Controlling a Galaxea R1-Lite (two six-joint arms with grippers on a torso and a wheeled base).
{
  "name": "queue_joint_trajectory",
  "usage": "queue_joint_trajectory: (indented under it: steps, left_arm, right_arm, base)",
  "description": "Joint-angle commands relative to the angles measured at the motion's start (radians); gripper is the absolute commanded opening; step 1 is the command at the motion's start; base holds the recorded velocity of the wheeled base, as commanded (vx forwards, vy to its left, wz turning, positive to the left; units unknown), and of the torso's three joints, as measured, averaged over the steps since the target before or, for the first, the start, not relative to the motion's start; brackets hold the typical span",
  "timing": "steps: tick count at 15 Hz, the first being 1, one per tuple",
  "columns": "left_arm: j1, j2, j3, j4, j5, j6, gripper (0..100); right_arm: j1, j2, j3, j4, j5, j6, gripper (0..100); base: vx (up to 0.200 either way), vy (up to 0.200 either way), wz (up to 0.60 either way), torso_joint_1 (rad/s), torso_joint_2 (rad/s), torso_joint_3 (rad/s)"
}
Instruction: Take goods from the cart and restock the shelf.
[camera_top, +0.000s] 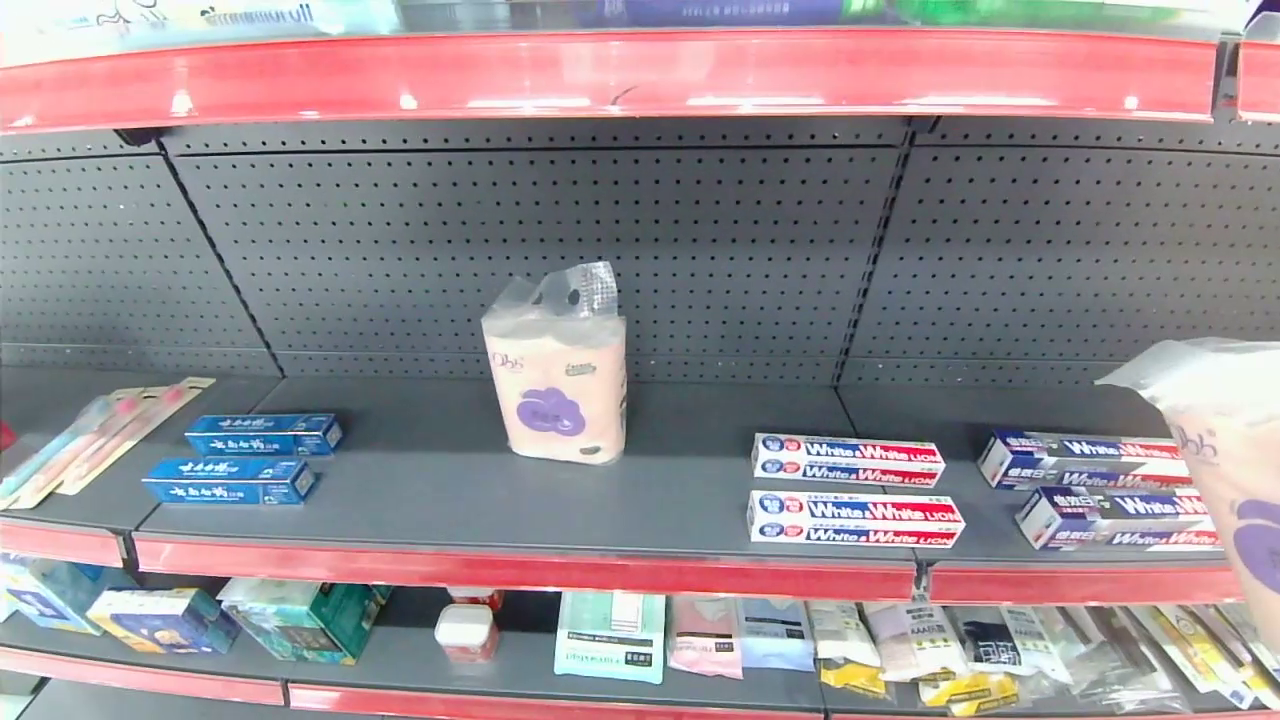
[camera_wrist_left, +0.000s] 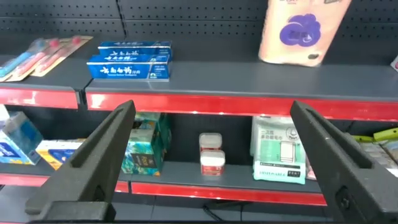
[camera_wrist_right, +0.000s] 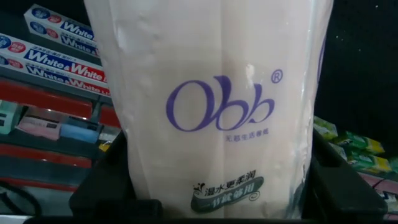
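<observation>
The right gripper (camera_wrist_right: 217, 190) is clamping the carried pack (camera_wrist_right: 217, 106) of tissue rolls, with its dark fingers (camera_wrist_right: 102, 186) pressing in on both sides of the soft wrap. In the head view this pack is hanging off the right end of the shelf (camera_top: 500, 572), in front of the right-end boxes (camera_top: 1095, 490) and not yet resting on anything. The left gripper (camera_wrist_left: 211, 155) is sitting low before the shelf's red front edge, fingers spread wide and holding nothing. A standing pack (camera_top: 556, 385) is already sitting upright mid-shelf, toward the back panel, with bare shelf on either side. Risks, as judgement: the wrap is looking slick and squashy, so the carried pack is likely to slip or bulge if the squeeze is off. Coming in low from the right end is risking a sweep through the right-end boxes or the white boxes (camera_top: 855, 490) lying near the front edge. Setting down too close is risking toppling the standing pack, and releasing while tilted is likely to leave it falling over. Labels: both packs are showing purple lettering and a purple round motif, plus a small green badge low on the carried one. The blue boxes (camera_top: 250, 455) toward the left edge are carrying white characters. The white boxes are bearing red and blue banding with bold white lettering.
</observation>
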Motion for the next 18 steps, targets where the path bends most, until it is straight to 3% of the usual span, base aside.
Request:
queue_joint_trajectory:
  steps: [1,4,6,7,8,9,10,11,12,13,14,15,16,18]
  left_arm:
    - [0.000,0.001,0.000,0.000,0.000,0.001,100]
    - [-0.001,0.018,0.000,-0.002,-0.002,0.007,100]
    - [-0.004,0.024,0.000,-0.002,-0.046,0.019,100]
    - [-0.006,0.028,-0.002,-0.002,-0.077,0.048,100]
    - [-0.006,0.028,-0.021,-0.003,-0.094,0.056,100]
    - [-0.006,0.193,-0.224,0.014,-0.114,0.002,100]
    - [-0.004,0.392,-0.402,0.004,-0.108,-0.140,100]
    - [0.000,0.502,-0.486,-0.011,-0.094,-0.200,100]
    - [0.011,0.556,-0.480,-0.017,-0.060,-0.180,100]
    - [0.019,0.571,-0.445,-0.011,-0.013,-0.131,100]
    - [0.020,0.604,-0.420,-0.002,0.036,-0.113,100]
    - [0.023,0.627,-0.414,0.003,0.059,-0.114,100]
    - [0.043,0.674,-0.400,0.010,0.125,-0.108,100]
    - [0.045,0.802,-0.405,-0.037,0.121,-0.084,100]
  right_arm:
    - [0.000,-0.031,0.003,-0.001,0.001,0.012,0]
    - [0.001,-0.088,0.003,0.005,0.001,0.085,0]
    - [0.001,-0.122,0.006,0.010,0.002,0.097,0]
    - [0.001,-0.136,0.014,0.010,-0.001,0.097,0]
    - [0.000,-0.145,0.015,0.010,-0.004,0.097,0]
    - [-0.003,-0.150,0.015,0.010,-0.007,0.097,0]
    - [-0.003,-0.150,0.015,0.010,-0.007,0.097,0]
    - [-0.002,-0.150,0.018,0.010,-0.001,0.094,0]
    - [0.003,-0.143,0.020,0.010,0.002,0.092,0]
    - [0.006,-0.140,0.018,0.010,0.002,0.094,0]
    - [0.006,-0.137,0.017,0.007,0.004,0.097,0]
    - [0.008,-0.134,0.017,0.005,0.004,0.097,0]
    - [0.006,-0.125,0.014,-0.001,0.024,0.098,0]
    - [0.005,-0.107,0.018,0.010,0.034,0.135,0]
  base:
    - [0.000,0.000,0.00,0.000,0.00,0.000]
    - [0.000,0.000,0.00,0.000,0.00,0.000]
    - [0.000,0.000,0.00,0.000,0.00,0.000]
    - [0.000,0.000,0.00,0.000,0.00,0.000]
    - [0.000,0.000,0.00,0.000,0.00,0.000]
    - [0.000,0.000,0.00,0.000,0.00,0.000]
    - [0.000,0.000,0.00,0.000,0.00,0.000]
    - [0.000,0.000,0.00,0.000,0.00,0.000]
    - [0.000,0.000,0.00,0.000,0.00,0.000]
    - [0.000,0.000,0.00,0.000,0.00,0.000]
    - [0.000,0.000,0.00,0.000,0.00,0.000]
    - [0.000,0.000,0.00,0.000,0.00,0.000]
    - [0.000,0.000,0.00,0.000,0.00,0.000]
    - [0.000,0.000,0.00,0.000,0.00,0.000]
